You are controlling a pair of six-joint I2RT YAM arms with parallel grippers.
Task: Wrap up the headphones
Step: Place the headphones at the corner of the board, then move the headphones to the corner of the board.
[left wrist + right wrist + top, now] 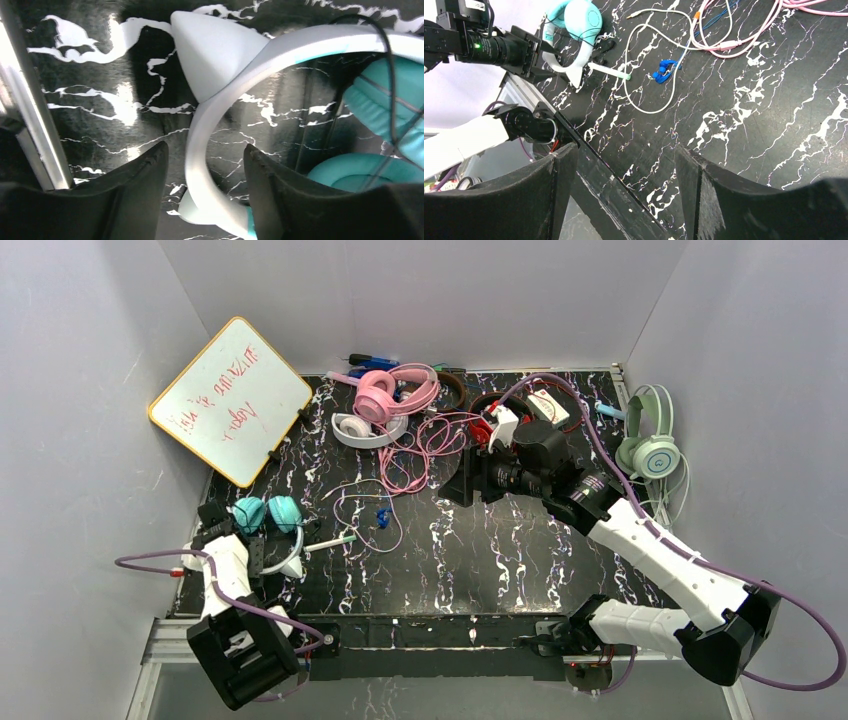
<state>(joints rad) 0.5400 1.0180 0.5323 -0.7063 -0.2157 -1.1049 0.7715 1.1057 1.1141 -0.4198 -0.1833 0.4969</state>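
The teal headphones (268,513) lie at the table's near left, cups side by side and their white cat-ear headband (291,558) curving toward me. My left gripper (266,560) straddles that headband (200,135); its jaws stand apart with gaps beside the band, so it is open (205,146). A teal cup (385,100) shows to the right of the fingers. My right gripper (455,485) hovers open over the middle of the table with nothing between its fingers (625,149). Pink headphones (385,392), white ones (365,430) and mint green ones (648,440) lie at the back.
A whiteboard (230,400) leans at the back left. Tangled pink cord (420,445) and a white cord loop (649,100) with a blue clip (664,70) spread across the middle. A small white box (550,405) sits behind the right arm.
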